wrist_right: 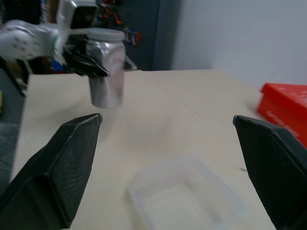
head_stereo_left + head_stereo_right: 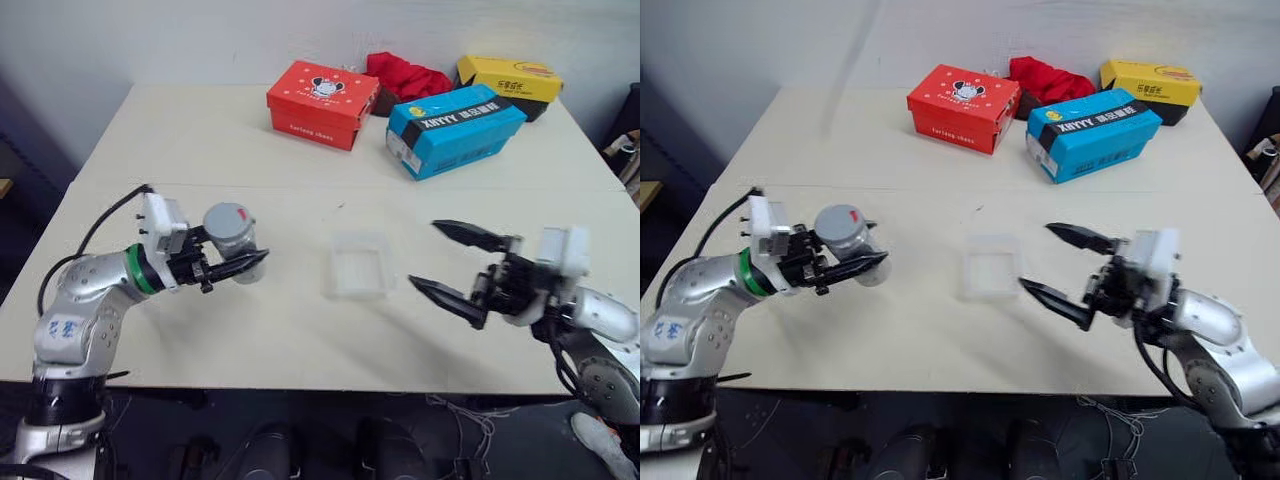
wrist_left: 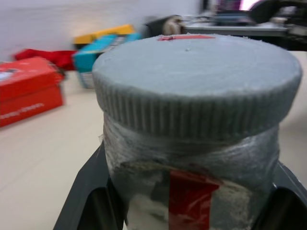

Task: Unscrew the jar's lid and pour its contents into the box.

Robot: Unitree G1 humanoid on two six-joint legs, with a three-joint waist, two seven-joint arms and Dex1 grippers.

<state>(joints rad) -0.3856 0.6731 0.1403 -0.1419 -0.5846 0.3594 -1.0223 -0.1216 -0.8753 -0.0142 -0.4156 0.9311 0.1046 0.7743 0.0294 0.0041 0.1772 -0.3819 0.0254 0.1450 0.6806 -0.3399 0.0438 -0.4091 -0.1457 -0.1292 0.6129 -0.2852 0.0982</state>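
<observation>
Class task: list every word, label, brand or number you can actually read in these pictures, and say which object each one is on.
"XIIYYY AAIIIE", roughly, in white capitals: side of the blue box; letters uncertain.
Red box: cartoon face on the lid, small side print too blurred to read.
Yellow box: dark lid print too small to read.
Jar: plain red strip, no lettering.
Lid: red mark, no text.

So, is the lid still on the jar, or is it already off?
On. The grey lid sits on top of the jar, which the left gripper holds upright.

The blue box [image 2: 455, 130] bears upside-down letters reading roughly "XINYY"; other print is unreadable
</observation>
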